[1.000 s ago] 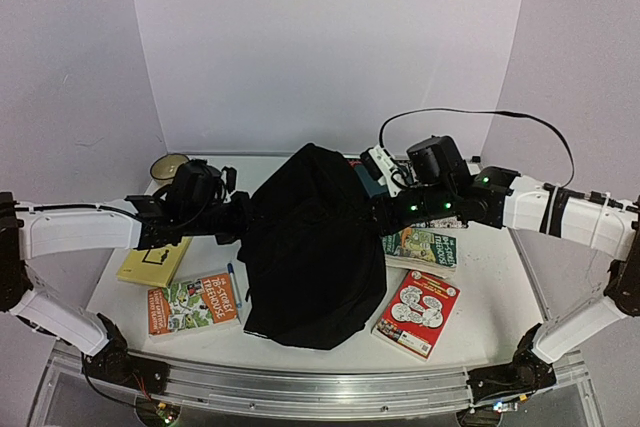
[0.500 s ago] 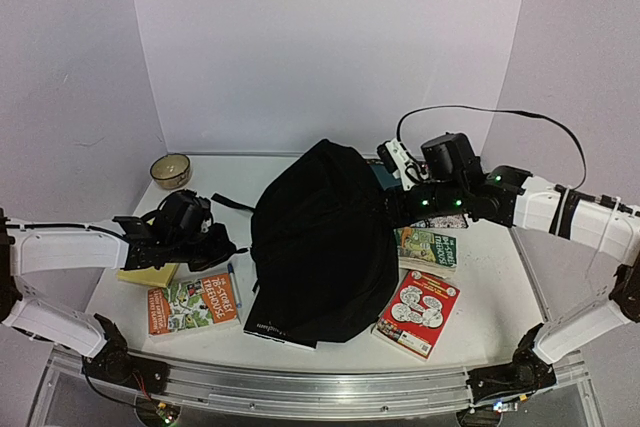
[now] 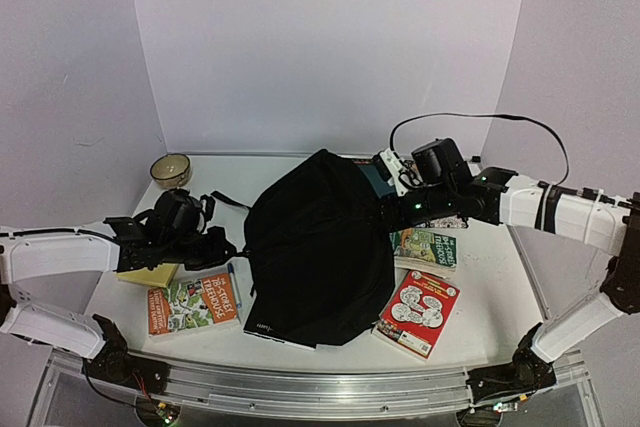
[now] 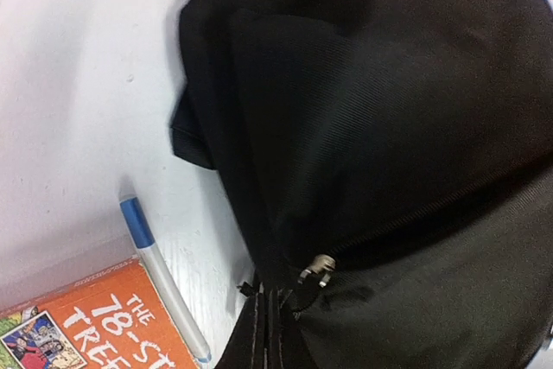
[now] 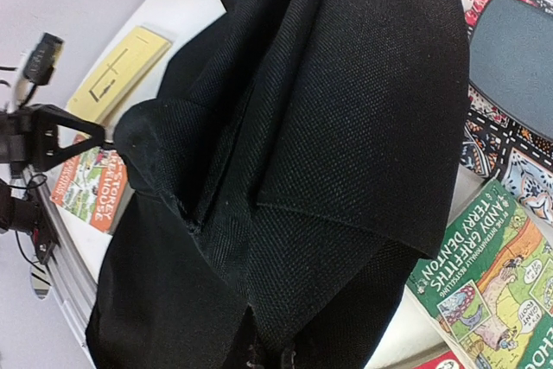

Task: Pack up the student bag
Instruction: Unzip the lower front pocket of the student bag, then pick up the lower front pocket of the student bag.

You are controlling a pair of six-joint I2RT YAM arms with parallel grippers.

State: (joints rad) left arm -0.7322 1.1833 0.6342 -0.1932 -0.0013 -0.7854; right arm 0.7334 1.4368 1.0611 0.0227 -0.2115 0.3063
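The student bag [image 3: 315,242], a big black fabric backpack, lies in the middle of the table with its top lifted. My left gripper [image 3: 230,247] is at its left edge. In the left wrist view the gripper [image 4: 266,334] is shut on the thin black tab of a metal zipper pull [image 4: 318,267]. My right gripper [image 3: 385,209] is at the bag's upper right edge. In the right wrist view the gripper [image 5: 285,359] is shut on the bag's fabric [image 5: 346,110] and holds a flap up.
An orange book [image 3: 192,304], a yellow book [image 3: 150,272] and a blue-capped pen [image 3: 234,287] lie left of the bag. A green book [image 3: 425,247] and a red book [image 3: 417,312] lie right. A dark book [image 3: 268,325] pokes out under the bag's front. A bowl [image 3: 171,169] stands back left.
My left gripper has dropped from the bag's upper left side to table height at its left edge. The bag has sagged lower and wider. My right gripper has shifted only slightly.
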